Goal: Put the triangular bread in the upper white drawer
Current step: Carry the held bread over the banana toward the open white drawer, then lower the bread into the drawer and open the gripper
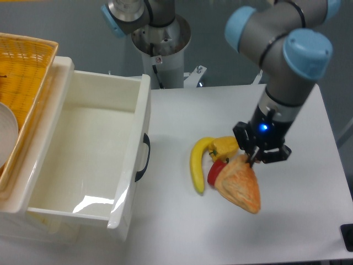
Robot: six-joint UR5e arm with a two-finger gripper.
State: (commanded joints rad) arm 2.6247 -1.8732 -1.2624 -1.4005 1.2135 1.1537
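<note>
I see no brand name or readable writing anywhere; only a small red-and-white sticker [159, 59] on the robot's white base column [164, 58], too small to read, and a little blue light on the wrist above the gripper.

By count: one arm, one triangular bread, one banana, one yellow pepper, one red pepper, one white drawer, one woven basket.

The gripper [252, 160] hangs over the white worktop [309, 165], to the right of the upper white drawer [129, 171]. Its jaws are closed on the top edge of the triangular bread [239, 184], which hangs below them with its point down and to the right. The bread is in the air above the worktop, not in the drawer. It covers part of the red pepper [214, 171] from this camera; I cannot tell if they touch.

The banana [197, 163] lies between the drawer and the bread, curved, its upper end touching the yellow pepper [224, 147]. The red pepper sits just under the yellow one.

The drawer is pulled open, with its dark curved handle [144, 158] facing the fruit. On the far side of the drawer from the fruit is a yellow woven basket [22, 77], and one white round object [6, 143] lies in it, only partly in view.
</note>
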